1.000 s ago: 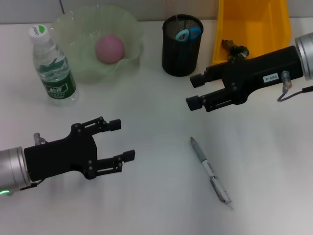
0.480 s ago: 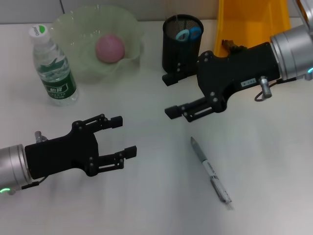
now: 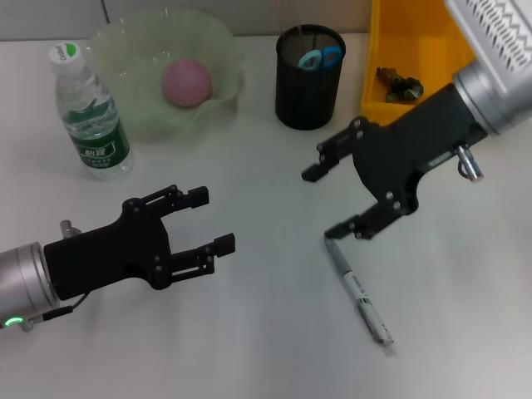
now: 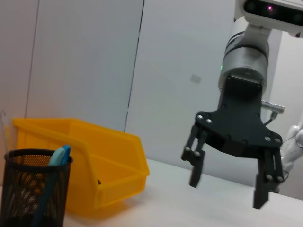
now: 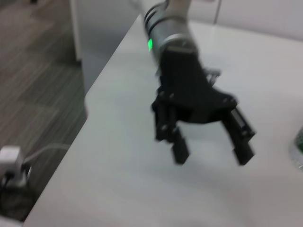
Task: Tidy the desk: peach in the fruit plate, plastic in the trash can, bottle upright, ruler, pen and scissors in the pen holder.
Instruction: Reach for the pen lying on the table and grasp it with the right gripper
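A grey pen [image 3: 357,291] lies flat on the white desk. My right gripper [image 3: 322,202] hangs open just above the pen's upper tip; the left wrist view shows this gripper [image 4: 229,185] with its fingers spread. My left gripper [image 3: 211,219] is open over bare desk at the left, also seen in the right wrist view [image 5: 208,153]. The pink peach [image 3: 187,81] sits in the green fruit plate [image 3: 125,50]. The bottle [image 3: 87,112] stands upright. Blue scissors handles [image 3: 320,58] stick out of the black mesh pen holder [image 3: 309,91]. A crumpled plastic piece [image 3: 399,83] lies in the yellow trash can [image 3: 416,33]. The clear ruler is in the pen holder.
The fruit plate, pen holder and yellow bin line the far edge of the desk. The pen holder [image 4: 33,189] and bin [image 4: 94,156] also show in the left wrist view. Open desk lies between the two grippers and around the pen.
My right gripper has swung from beside the bin down and left, turning its fingers toward the pen's upper tip. The left gripper has barely shifted.
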### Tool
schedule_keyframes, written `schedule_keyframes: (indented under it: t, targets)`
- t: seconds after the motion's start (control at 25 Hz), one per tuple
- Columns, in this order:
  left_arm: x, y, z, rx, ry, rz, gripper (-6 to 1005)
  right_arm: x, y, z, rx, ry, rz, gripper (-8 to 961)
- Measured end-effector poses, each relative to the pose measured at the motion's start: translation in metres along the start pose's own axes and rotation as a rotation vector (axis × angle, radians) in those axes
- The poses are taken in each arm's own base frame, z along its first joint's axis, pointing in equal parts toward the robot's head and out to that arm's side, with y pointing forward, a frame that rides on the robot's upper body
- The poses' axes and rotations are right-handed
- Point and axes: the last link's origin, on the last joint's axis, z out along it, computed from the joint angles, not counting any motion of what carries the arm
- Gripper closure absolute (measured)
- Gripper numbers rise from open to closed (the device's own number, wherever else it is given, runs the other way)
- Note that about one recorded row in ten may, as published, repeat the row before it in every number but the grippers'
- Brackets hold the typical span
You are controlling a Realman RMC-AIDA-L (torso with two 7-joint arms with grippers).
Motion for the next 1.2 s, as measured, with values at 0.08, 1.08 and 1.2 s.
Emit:
schedule_keyframes:
  t: [0.08, 1.08, 1.2]
  targets:
    - [-0.001, 0.0, -0.001, 0.007, -0.002, -0.003, 199, -0.004, 0.004, 0.005, -0.051, 0.051, -0.056, 217]
    - [-0.017, 0.006, -0.012, 0.115, 0.013, 0.001, 199, -0.018, 0.022, 0.048, -0.345, 0.32, -0.537, 219]
    - [-0.018, 0.007, -0.013, 0.12, 0.015, -0.003, 199, -0.019, 0.022, 0.05, -0.365, 0.335, -0.579, 220]
